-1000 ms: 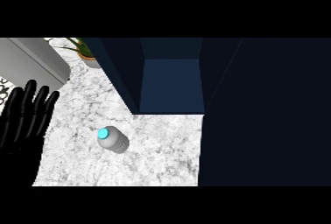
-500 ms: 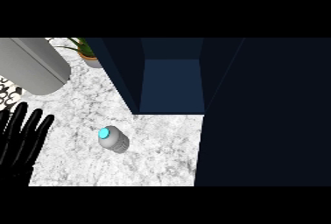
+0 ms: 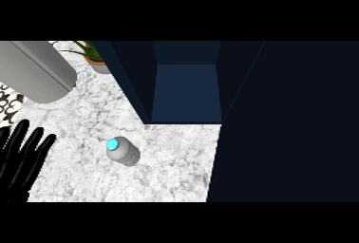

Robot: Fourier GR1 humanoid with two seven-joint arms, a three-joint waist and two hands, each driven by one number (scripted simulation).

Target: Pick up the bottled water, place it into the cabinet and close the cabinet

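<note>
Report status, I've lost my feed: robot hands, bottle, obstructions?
Left robot hand open at the view's left edge, holding nothing; right out of view. Bottled water standing on the marble counter, untouched. Cabinet open; path looks clear.

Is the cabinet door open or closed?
Open. The cabinet shows its blue inside, with the dark door swung out to the right. The bottled water stands outside on the counter.

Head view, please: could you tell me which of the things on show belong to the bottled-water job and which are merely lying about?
Belongs to the job:
- bottled water, upright on the counter, not held
- cabinet, standing open
- left hand, open at the left edge, apart from the bottle

Just lying about:
- potted plant at the back
- grey cylinder at upper left
</note>
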